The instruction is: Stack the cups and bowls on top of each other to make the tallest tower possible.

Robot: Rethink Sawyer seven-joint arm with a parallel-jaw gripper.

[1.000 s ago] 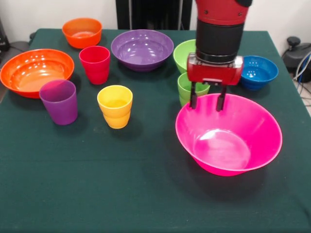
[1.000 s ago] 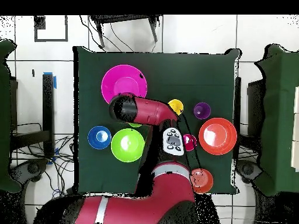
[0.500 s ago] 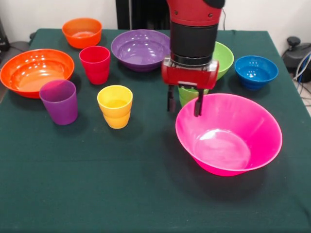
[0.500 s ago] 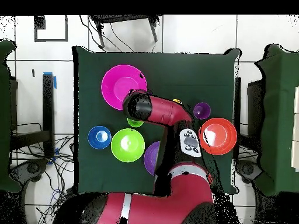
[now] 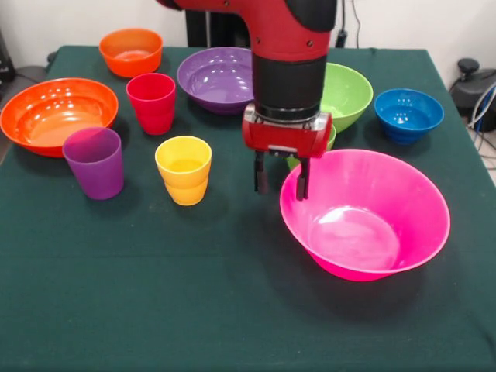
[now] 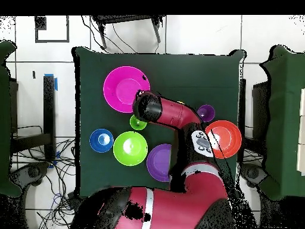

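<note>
From across the worktop (image 5: 155, 294) you can see that the jaws (image 5: 278, 177) have slid off the far rim of the large pink bowl (image 5: 364, 213), where they hung a second ago, and now stand at that bowl's edge on the yellow cup's side. They are spread apart and hold nothing: one finger (image 5: 261, 172) hangs over bare cloth, the other overlaps the pink rim in the picture, and you cannot tell whether it touches. The pink bowl sits upright, mouth up, just beside the jaws. On the other side of the jaws stands the yellow cup (image 5: 184, 170), then the purple cup (image 5: 94, 163) and the large orange bowl (image 5: 56, 115) farther out. Behind the jaws are the red cup (image 5: 152, 102), the small orange bowl (image 5: 131, 51), the purple bowl (image 5: 221, 78), the light green bowl (image 5: 345, 94) and the small blue bowl (image 5: 408, 115); the arm hides all but a sliver of the light green cup.

From above, the arm's end has swung away from the pink bowl (image 6: 124, 89) toward the worktop's (image 6: 179, 65) middle. The wrist covers the jaws here. The light green cup (image 6: 137, 123) shows just beside it. Nothing is stacked.
</note>
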